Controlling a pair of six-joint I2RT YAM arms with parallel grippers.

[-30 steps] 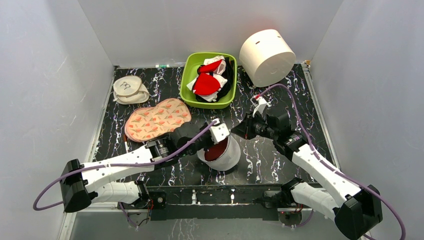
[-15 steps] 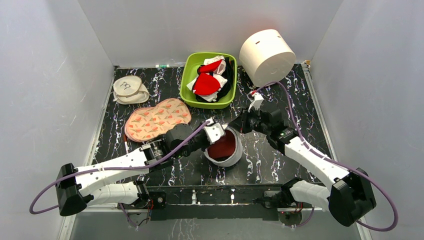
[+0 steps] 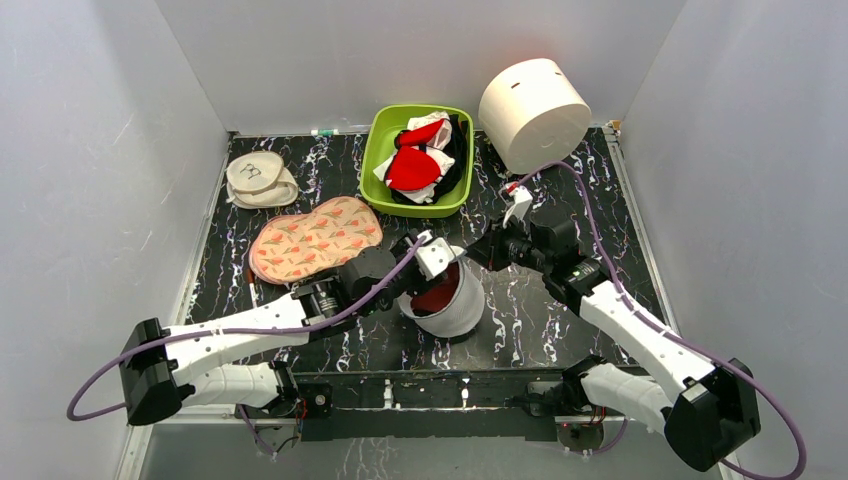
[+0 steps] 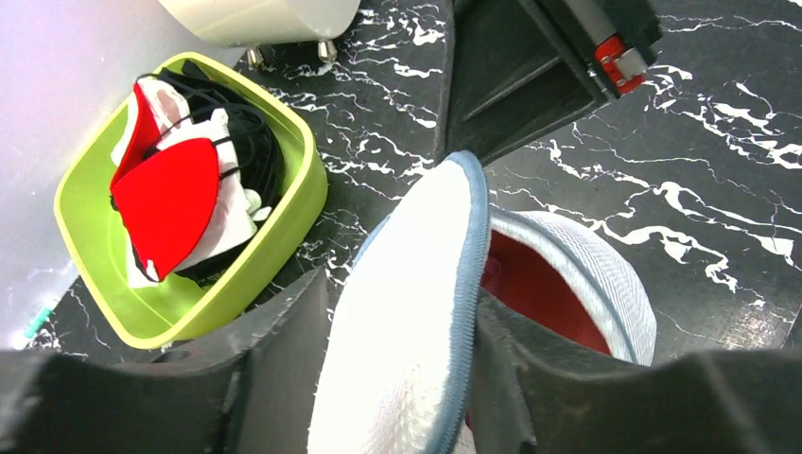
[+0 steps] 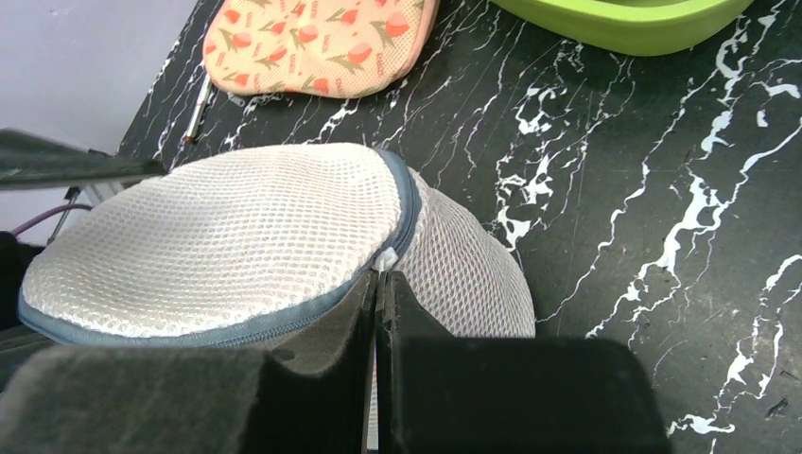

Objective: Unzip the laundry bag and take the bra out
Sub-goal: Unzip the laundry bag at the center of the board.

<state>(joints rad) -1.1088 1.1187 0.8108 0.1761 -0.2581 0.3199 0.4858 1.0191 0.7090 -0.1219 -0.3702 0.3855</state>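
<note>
We found the laundry bag (image 3: 455, 312) standing on the black marbled table (image 3: 560, 330) between the two arms, partly unzipped. The bra (image 4: 534, 288) was inside it, showing as a dark red patch through the gap under the raised lid (image 4: 416, 246).

The left gripper (image 4: 397, 295) was opening around that lid, one finger on each side, with it still up on edge. The right gripper (image 5: 378, 284) had its fingers pressed together at the grey-blue rim (image 5: 284, 320), and we judged it to be pinching the small white zip tab (image 5: 385, 258) at their tips.

Our main worry was the tab. It is small, and we thought a pull across the rim rather than along it could slip it out of the fingers. The bag is also light and soft. We expected that if the left arm lifted or dragged while the right one tugged, the drum could tip or slide towards the green tub (image 3: 415, 200). The mesh might then bunch up in the zip and jam it. The opening also looked too narrow for the moulded cups, so we thought reaching in now could snag a strap.

Half a second earlier the bag had leaned over with its mouth wider to the overhead camera and more red on show. It now leaned over more, with a thinner sliver of red. The right gripper had edged back a little towards the near edge.
</note>
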